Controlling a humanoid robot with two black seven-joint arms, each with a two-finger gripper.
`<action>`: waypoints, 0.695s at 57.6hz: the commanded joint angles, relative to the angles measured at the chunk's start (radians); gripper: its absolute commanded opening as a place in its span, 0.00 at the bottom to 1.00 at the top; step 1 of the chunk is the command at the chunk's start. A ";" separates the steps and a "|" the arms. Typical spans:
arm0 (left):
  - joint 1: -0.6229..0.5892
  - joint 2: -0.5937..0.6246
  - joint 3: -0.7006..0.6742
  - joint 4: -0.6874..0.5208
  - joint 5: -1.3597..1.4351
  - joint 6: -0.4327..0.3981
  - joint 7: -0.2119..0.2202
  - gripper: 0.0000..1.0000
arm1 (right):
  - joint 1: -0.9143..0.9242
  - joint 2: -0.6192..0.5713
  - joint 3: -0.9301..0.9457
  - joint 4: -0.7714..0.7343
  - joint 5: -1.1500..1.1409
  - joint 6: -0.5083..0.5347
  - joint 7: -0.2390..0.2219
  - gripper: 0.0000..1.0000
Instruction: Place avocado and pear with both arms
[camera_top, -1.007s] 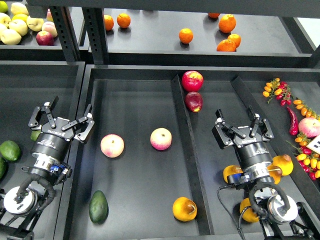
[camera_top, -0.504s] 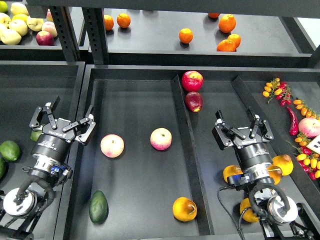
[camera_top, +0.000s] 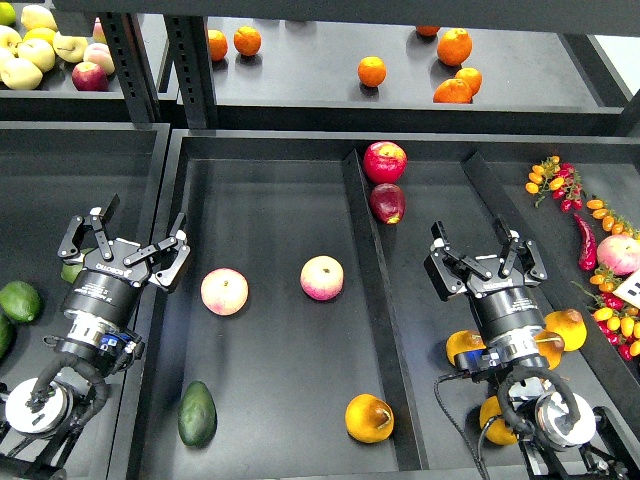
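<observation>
Almost nothing has shifted over the last second: my left gripper (camera_top: 125, 250) has drifted slightly down and left, fingers still spread wide and empty, hanging over the wall between the left bin and the middle tray (camera_top: 260, 300). I read that as both pieces already set down and the arms holding clear, or else a pick not yet begun; I cannot tell which from this view. The avocado (camera_top: 197, 413) lies on the tray floor near its left wall, low in the view, just right of my left forearm and well apart from the two peaches (camera_top: 224, 291) further up. The pear (camera_top: 369, 418) sits at the tray's lower right, close against the divider (camera_top: 375, 330), dark dimple facing right. That divider leaves little room for a finger on the pear's right side; the tray centre is open. My right gripper (camera_top: 487, 262) has not moved, fingers wide apart, holding nothing, above the right compartment with yellow-orange fruit (camera_top: 566, 328) crowding its wrist.
</observation>
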 joint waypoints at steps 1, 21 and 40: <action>0.000 0.000 -0.001 0.001 0.000 0.000 -0.001 0.99 | 0.000 0.000 0.000 0.000 0.000 0.000 0.000 1.00; 0.003 0.000 0.001 0.001 0.000 0.000 -0.001 0.99 | -0.003 0.000 0.000 0.000 0.000 0.000 0.000 1.00; 0.005 0.000 -0.001 0.001 0.000 0.000 -0.001 0.99 | -0.005 0.000 0.000 0.000 0.000 0.000 0.000 1.00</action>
